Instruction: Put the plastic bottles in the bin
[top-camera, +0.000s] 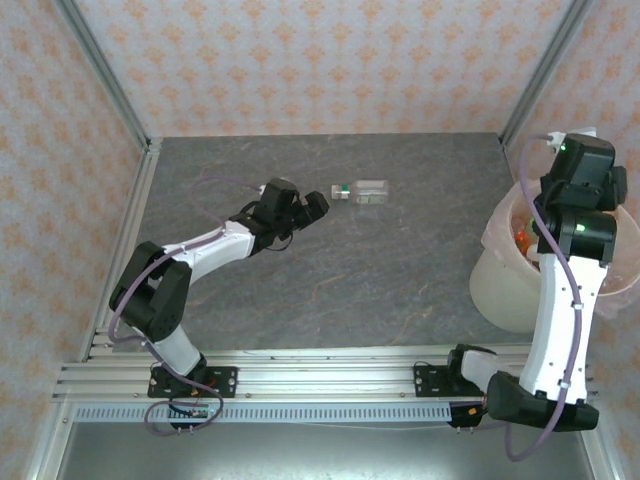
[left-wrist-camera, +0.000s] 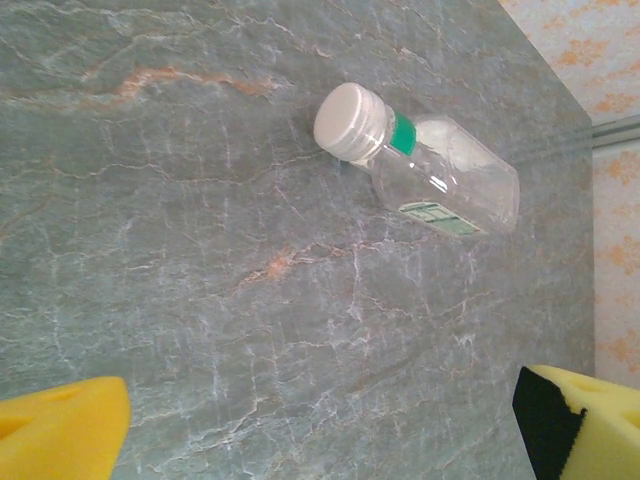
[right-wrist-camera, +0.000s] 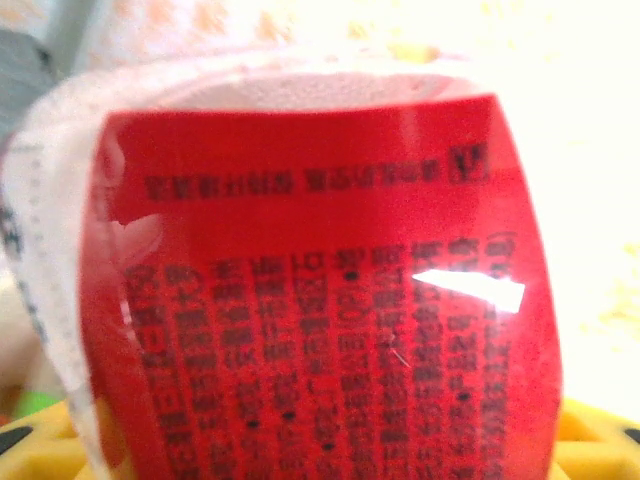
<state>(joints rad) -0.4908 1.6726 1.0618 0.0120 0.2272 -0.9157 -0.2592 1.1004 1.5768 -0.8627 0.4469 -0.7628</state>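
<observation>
**Red bottle ready to drop, one more waiting on the table**

Right gripper is clamped on a red-label bottle over the bin. I'd keep it centred above the opening before letting go so it doesn't clip the rim. Left gripper is spread wide, holding nothing. The white-cap bottle lies on its side on the table just ahead, cap toward the fingers, not touching, a bit right of centre. Straddle the body, not the cap.

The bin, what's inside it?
Something orange shows inside the bin, by its pinkish bag. The right arm hangs over the opening and covers the rest, so what else is inside cannot be seen.
</observation>
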